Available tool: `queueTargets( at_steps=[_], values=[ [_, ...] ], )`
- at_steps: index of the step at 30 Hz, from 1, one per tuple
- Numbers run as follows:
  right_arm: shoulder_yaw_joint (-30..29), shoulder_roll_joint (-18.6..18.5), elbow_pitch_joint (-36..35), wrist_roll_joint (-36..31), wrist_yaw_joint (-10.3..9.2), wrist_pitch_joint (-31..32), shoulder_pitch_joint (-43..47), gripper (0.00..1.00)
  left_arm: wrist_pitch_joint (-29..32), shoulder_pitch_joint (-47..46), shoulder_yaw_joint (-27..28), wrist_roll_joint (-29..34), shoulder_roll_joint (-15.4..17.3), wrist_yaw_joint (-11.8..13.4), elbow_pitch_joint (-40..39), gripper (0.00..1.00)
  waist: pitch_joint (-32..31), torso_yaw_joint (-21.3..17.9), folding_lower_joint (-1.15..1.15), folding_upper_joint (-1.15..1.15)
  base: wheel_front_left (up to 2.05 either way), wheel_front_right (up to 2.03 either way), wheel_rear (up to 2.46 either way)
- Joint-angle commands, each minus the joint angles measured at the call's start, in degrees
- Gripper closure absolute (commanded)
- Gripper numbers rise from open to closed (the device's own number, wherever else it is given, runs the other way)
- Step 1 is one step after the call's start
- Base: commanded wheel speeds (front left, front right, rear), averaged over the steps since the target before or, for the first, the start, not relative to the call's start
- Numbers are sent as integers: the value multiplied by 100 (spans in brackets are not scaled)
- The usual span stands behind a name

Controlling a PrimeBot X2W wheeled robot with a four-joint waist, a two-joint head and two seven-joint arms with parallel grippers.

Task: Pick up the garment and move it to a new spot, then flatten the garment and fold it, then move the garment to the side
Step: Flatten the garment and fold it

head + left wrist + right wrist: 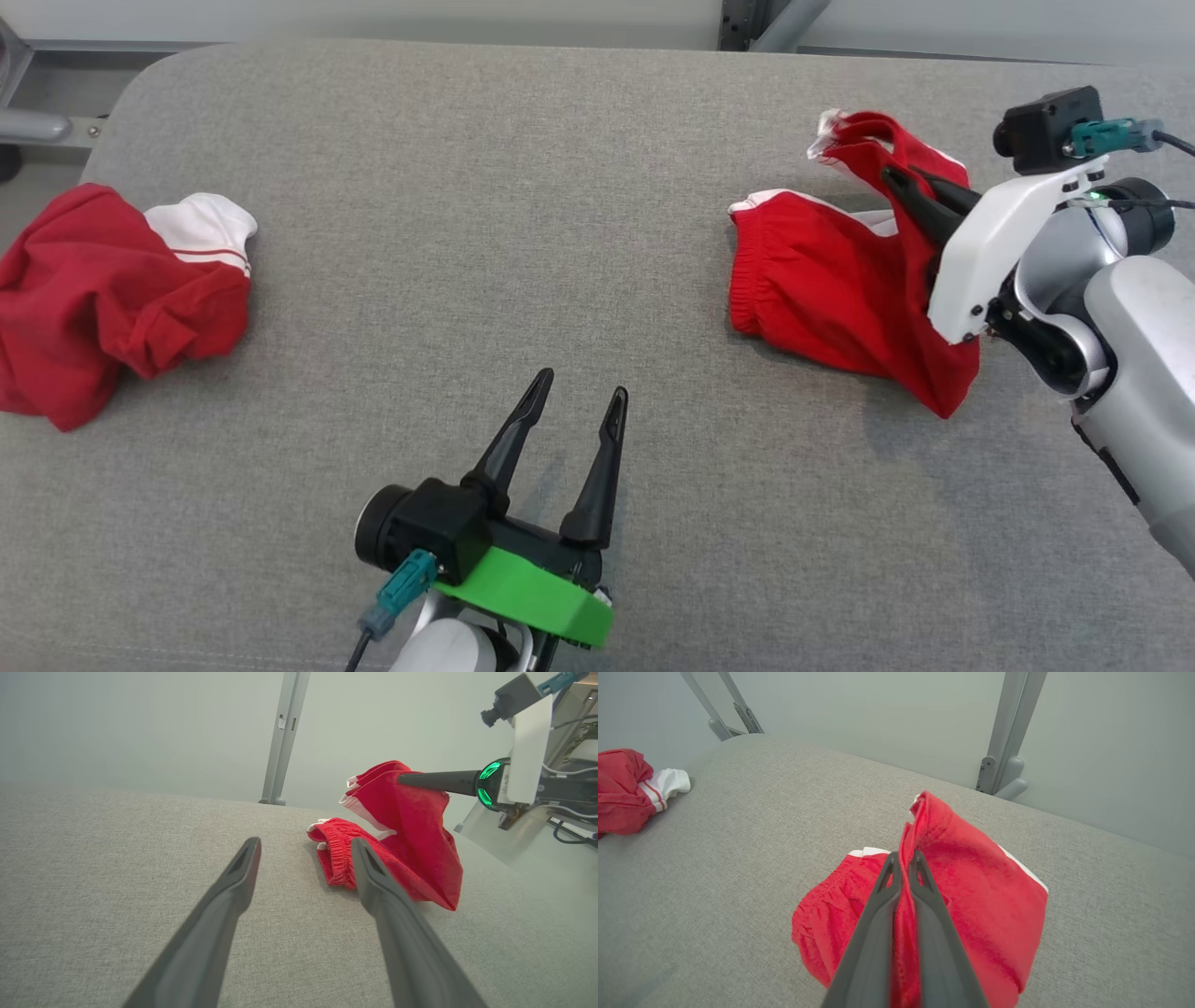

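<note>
Between the long dark fingers of the right gripper, which are clamped together, sits a fold of the red garment. The cloth rises to the fingertips in a peak and hangs down on both sides of them. Its lower part, with a gathered waistband, lies on the surface below the jaws and to their left. White trim shows along the raised edge just beyond the tips.

The left gripper is near the front edge of the surface, its jaws spread wide with nothing between them. The red garment lies ahead of its tips and off to their right, apart from them. Well to the left of both grippers, at the left edge of the surface, a second garment lies crumpled in a heap, red with a white striped cuff.

The surface is a broad pad covered in grey woven fabric, with rounded far corners. Beyond its far edge, past the right gripper's fingertips, stands a plain pale grey-green wall. A grey metal post rises against it, with a bracket near its foot. By the far left corner a slanted metal bar leans behind the pad.
</note>
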Motion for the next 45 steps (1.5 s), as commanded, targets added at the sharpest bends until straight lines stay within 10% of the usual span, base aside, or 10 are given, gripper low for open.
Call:
queueTargets(
  at_steps=[1,11,12,13,27,45],
  values=[
    [-22,93,-40,-12,-7,68,-12,100,1,-21,-11,-60,8,27,-15,0,28,78,0,0,0,0,0],
    [243,623,45,-202,-6,431,85,100,2,-118,-62,-123,8,68,-18,0,109,283,0,0,0,0,0],
    [260,661,29,-192,-6,416,108,78,1,-112,-60,-130,8,70,-12,0,104,281,0,0,0,0,0],
    [280,699,10,-165,-6,407,145,0,1,-105,-56,-133,8,72,-3,0,95,275,0,0,0,0,0],
    [126,737,-1152,173,-6,-186,1315,0,2,173,107,-23,8,114,108,0,-289,-135,0,0,0,0,0],
    [-1646,1410,-718,-2606,-4,-2891,3776,0,1,990,1151,898,8,311,160,0,-963,-619,0,0,0,0,0]
  ],
)
